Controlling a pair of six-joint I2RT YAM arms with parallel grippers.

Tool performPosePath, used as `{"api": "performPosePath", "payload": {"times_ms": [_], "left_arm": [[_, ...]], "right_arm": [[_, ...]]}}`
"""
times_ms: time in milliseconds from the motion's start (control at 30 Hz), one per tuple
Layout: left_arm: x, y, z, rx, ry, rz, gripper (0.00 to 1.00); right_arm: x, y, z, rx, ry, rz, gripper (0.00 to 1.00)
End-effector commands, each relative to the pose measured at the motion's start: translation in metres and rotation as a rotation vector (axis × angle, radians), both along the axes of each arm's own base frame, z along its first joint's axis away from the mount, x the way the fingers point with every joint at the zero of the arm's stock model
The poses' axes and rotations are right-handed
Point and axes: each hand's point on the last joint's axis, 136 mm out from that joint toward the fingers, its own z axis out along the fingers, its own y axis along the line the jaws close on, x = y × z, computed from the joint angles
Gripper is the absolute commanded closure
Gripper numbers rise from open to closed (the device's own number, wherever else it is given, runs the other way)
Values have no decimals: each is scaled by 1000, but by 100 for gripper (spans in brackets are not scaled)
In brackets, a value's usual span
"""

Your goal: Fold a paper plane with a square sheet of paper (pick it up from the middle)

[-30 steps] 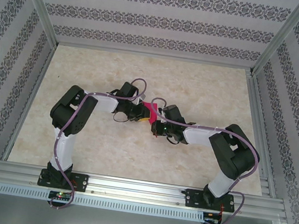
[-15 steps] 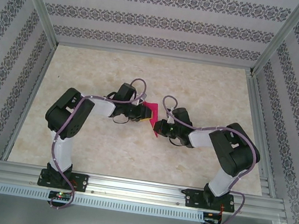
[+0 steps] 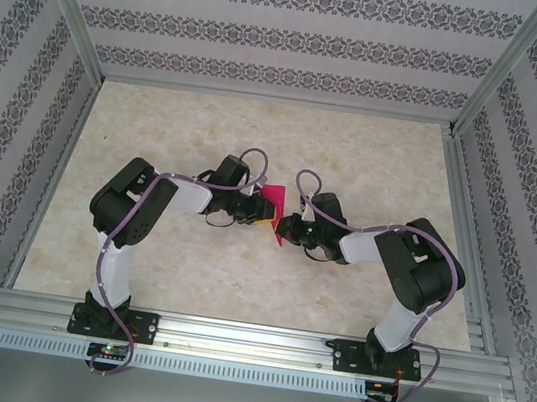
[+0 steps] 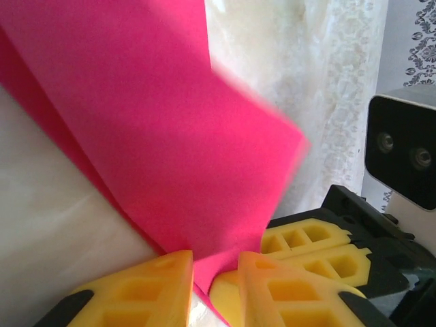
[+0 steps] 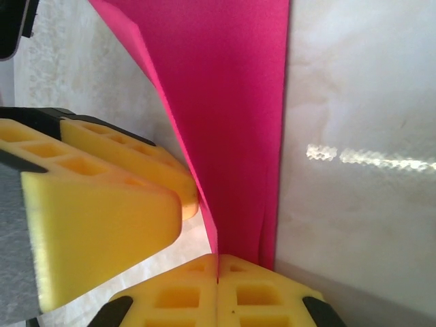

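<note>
patterned walls (image 3: 274,30), marbled beige table (image 3: 376,157), aluminium frame (image 3: 248,340)

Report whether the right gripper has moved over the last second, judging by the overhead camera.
Yes. The right gripper has drawn back slightly rightward, toward the table's right rail, exposing more of the pink paper that its fingers pinch.

The magenta-pink sheet of paper (image 3: 272,204) is folded into overlapping layers with one straight creased edge and a corner tapering to a point. It lies over the middle of the worktop (image 3: 356,154), its lower edge pinched by the right gripper, with the left gripper (image 4: 212,267) part open around it.
</note>
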Motion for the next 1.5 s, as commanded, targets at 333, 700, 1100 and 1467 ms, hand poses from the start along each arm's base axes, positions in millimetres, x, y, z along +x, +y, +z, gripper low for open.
{"api": "performPosePath", "payload": {"times_ms": [333, 700, 1100, 1467], "left_arm": [[10, -13, 10, -14, -75, -30, 76], [2, 1, -30, 157, 40, -17, 79], [-2, 11, -47, 239, 84, -7, 80], [-4, 14, -49, 252, 86, -8, 80]], "right_arm": [[-4, -9, -24, -64, 72, -3, 94], [-4, -8, -21, -71, 79, 5, 90], [-10, -9, -1, -36, 83, 13, 83], [-26, -14, 1, -26, 125, 11, 89]]}}
